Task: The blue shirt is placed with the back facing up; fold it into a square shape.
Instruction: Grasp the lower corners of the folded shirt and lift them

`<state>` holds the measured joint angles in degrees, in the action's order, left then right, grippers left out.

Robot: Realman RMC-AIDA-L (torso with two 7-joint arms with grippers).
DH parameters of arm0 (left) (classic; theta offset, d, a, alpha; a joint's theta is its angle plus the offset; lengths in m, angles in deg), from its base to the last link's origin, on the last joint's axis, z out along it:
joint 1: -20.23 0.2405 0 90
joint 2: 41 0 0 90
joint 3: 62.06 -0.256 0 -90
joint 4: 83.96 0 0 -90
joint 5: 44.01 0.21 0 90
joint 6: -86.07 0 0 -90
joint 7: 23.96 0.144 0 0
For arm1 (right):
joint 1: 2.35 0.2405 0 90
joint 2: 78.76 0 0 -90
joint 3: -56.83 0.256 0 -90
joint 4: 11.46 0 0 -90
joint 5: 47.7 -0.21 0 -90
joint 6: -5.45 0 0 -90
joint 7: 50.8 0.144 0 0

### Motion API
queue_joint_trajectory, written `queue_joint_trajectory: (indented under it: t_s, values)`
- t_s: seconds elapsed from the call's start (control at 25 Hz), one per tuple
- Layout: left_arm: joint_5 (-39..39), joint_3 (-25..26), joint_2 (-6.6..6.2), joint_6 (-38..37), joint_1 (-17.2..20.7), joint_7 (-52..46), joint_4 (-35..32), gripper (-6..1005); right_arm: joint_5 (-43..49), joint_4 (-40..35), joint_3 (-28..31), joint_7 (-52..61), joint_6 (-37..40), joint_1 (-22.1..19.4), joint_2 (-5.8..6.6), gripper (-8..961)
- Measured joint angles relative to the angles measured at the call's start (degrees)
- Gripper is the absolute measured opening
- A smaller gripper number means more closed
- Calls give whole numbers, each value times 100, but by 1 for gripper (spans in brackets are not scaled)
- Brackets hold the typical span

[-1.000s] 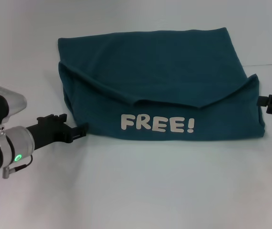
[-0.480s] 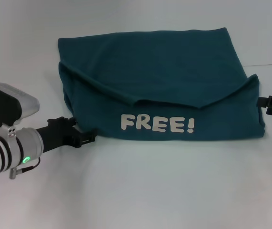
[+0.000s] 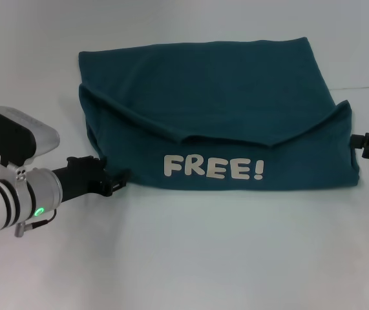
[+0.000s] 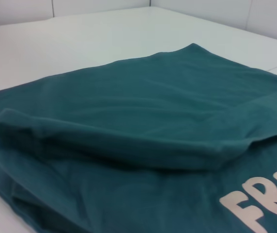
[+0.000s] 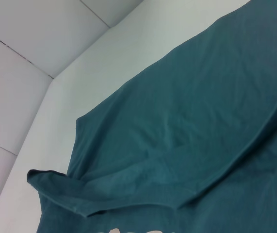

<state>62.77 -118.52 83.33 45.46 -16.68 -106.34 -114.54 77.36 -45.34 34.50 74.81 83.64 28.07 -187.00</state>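
The blue shirt [image 3: 210, 97] lies across the middle of the white table. Its near part is folded up over the rest, so white lettering "FREE!" [image 3: 213, 168] faces up along the near edge. My left gripper [image 3: 121, 179] sits low on the table, right at the shirt's near-left corner. My right gripper [image 3: 357, 141] is at the shirt's right edge, where the folded flap ends. The left wrist view shows the blue shirt [image 4: 143, 121] close up, with the flap's rolled edge. In the right wrist view, the blue shirt [image 5: 187, 121] shows the same fold from the other side.
White table [image 3: 203, 258] stretches in front of the shirt and to its left. A thin seam line in the surface [image 3: 365, 87] runs off to the right behind the shirt. White wall panels [image 5: 41, 39] stand beyond the table.
My left gripper has moved right along the table, up to the shirt's near-left corner, and its wrist has turned slightly. The right gripper and the shirt have stayed put.
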Motion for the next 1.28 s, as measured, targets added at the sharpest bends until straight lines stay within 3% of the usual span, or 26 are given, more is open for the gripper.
queue_joint_trajectory:
  t_s: [0.12, 0.76, 1.28]
  values:
    - [0, -62, -1, 101, -30, -23, 3, 677, 4, -1, 0, -1, -3, -10, 2, 625]
    - [0, -207, -5, 176, -62, -49, -2, 28, 761, -13, -62, 230, -293, -30, 69, 626]
    - [0, -278, -21, 157, -142, -128, -27, 24, 810, 49, -379, 210, -1241, 198, -210, 625]
